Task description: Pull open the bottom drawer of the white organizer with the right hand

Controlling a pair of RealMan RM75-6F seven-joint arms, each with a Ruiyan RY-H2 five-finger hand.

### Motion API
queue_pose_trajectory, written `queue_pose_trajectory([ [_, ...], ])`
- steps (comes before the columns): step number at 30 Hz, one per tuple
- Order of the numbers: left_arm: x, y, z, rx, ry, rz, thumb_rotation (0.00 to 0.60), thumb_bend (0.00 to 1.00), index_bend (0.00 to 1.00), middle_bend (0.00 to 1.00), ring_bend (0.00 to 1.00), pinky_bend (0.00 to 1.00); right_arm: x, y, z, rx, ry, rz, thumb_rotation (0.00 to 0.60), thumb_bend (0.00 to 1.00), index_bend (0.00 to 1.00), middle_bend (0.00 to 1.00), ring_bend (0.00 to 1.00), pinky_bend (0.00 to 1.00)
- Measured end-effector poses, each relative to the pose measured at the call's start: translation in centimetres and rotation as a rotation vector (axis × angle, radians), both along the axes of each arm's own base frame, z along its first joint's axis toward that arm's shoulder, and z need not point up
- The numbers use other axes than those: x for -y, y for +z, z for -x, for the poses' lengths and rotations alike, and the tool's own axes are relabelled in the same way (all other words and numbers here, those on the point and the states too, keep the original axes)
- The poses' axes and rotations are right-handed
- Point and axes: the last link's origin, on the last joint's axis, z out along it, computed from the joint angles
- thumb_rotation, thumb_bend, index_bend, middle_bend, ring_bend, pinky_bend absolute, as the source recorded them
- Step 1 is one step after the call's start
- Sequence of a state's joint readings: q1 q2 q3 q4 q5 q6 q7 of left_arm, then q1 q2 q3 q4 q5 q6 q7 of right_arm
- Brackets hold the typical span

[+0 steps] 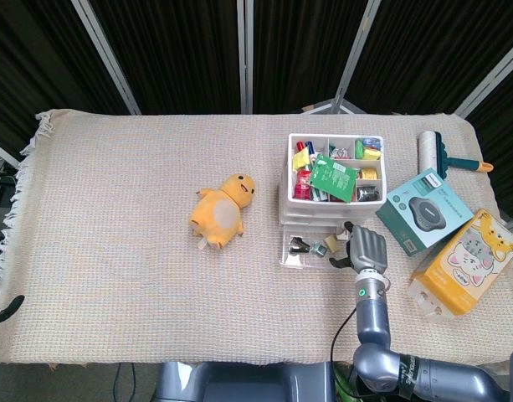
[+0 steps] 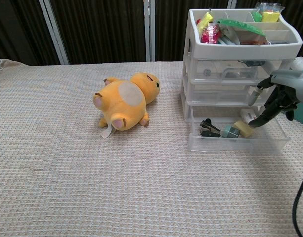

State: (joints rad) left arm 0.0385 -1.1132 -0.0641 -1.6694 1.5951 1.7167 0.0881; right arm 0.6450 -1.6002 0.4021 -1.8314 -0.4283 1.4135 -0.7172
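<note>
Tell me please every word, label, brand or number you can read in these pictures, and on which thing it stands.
No text is readable in either view.
Teal box: print on the lid, too small to read.
Orange cat box: cat drawing, any lettering too blurred.
Green packet in the white organizer's top tray: white marks, unreadable.
Yellow plush toy: a white tag, no legible print.
</note>
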Motion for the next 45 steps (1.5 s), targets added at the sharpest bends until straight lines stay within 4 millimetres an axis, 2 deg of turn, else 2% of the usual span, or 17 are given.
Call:
queue_pose_trajectory([
  [18,-0.1,0.1,0.3,0.015,0.004,0.017,0.6,0.06,0.0,0.0,0.0,0.0,1.4,-2.3,-0.7,-0.044,-0.137,-0.011,0.6,0.08,0.49,0.93,0.96,0.68],
  [34,-0.1,0.3,0.5,0.031,0.002,0.027,0.6,0.06,0.0,0.0,0.0,0.0,1.4,-4.8,-1.1,-0.014,-0.152,-0.021,0.6,0.11,0.42,0.93,0.96,0.68],
  [45,-0.1,0.2,0.4,0.026,0.001,0.031,0.6,0.06,0.0,0.0,0.0,0.0,1.7,-5.4,-0.9,0.02,-0.15,-0.008,0.6,0.13,0.41,0.93,0.96,0.68],
])
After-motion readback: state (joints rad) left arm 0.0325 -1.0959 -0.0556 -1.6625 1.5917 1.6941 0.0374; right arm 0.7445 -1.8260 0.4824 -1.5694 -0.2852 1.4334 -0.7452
